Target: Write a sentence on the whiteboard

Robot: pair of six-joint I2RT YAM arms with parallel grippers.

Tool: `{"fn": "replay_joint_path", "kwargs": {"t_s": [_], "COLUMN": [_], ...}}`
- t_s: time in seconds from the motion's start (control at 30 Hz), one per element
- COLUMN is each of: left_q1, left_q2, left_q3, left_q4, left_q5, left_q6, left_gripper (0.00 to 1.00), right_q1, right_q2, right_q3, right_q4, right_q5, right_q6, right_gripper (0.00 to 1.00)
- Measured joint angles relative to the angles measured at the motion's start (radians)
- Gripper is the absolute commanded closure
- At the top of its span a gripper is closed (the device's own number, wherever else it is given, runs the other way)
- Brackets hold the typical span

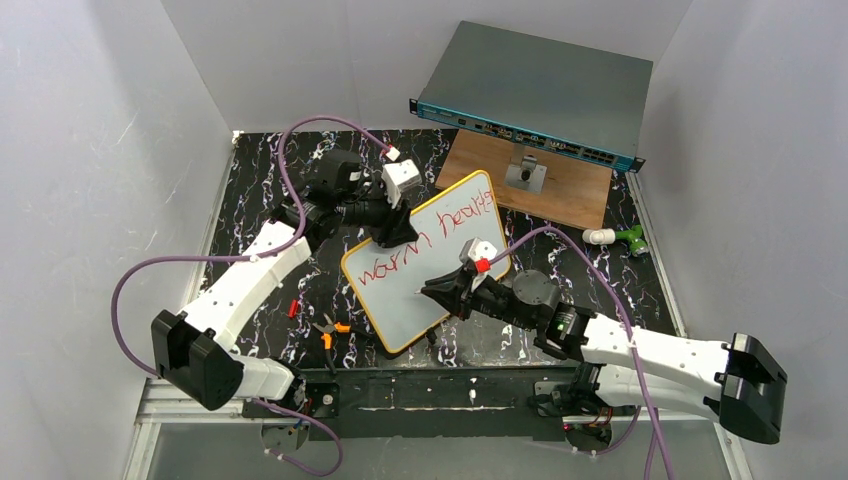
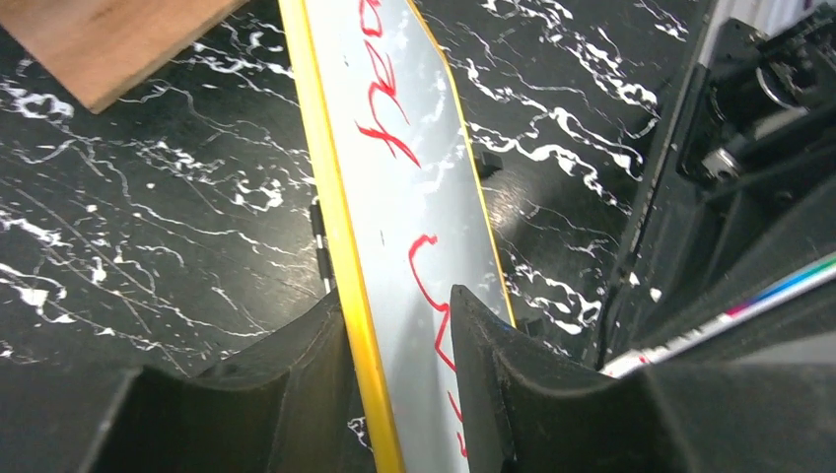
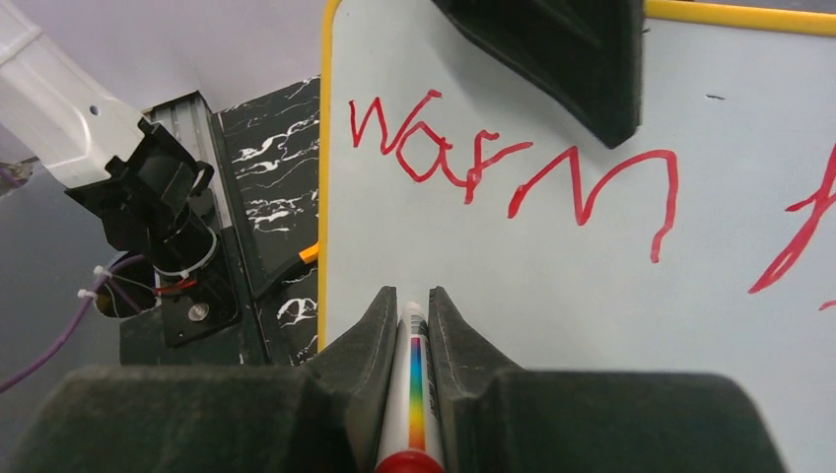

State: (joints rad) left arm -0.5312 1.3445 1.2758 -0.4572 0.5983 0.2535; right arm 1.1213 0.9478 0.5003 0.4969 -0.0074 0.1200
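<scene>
Whiteboard [image 1: 405,300] rim between left jaws, grip unclear, right jaws clenched on marker [image 3: 414,394].

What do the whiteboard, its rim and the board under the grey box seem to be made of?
The whiteboard: glossy white, probably coated metal or plastic; it mirrors light. Its rim: smooth yellow-orange, likely plastic. The board under the box: matte brown, faint grain, apparently wood.

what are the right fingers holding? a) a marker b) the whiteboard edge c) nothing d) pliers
a: in the right wrist view the right fingers are closed on a marker that points at the whiteboard.
</scene>
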Motion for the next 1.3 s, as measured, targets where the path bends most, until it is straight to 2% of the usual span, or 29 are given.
{"fn": "replay_joint_path", "kwargs": {"t_s": [0.23, 0.37, 0.47, 0.73, 1.3], "left_q1": [0.002, 0.002, -0.008, -0.054, -0.055], "left_q2": [0.016, 0.03, 0.046, 0.073, 0.181], "left_q3": [0.026, 0.044, 0.069, 0.117, 0.178], "left_q4": [-0.043, -0.065, -0.099, -0.143, -0.108], "left_q5": [0.057, 0.069, 0.067, 0.021, -0.051], "left_q6": [0.028, 0.048, 0.07, 0.14, 0.121], "left_gripper": [0.77, 0.81, 1.0, 1.0, 1.0], "right_q1": [0.0, 0.0, 0.0, 0.0, 0.01], "right_q2": [-0.027, -0.045, -0.055, -0.073, -0.042], "right_q3": [-0.008, -0.023, -0.037, -0.057, -0.057], "right_q4": [0.0, 0.0, 0.0, 0.0, 0.001], "right_q5": [0.033, 0.044, 0.055, 0.066, 0.072], "right_q6": [0.001, 0.005, 0.007, 0.009, -0.01], "right_gripper": [0.99, 0.99, 0.99, 0.99, 0.99]}}
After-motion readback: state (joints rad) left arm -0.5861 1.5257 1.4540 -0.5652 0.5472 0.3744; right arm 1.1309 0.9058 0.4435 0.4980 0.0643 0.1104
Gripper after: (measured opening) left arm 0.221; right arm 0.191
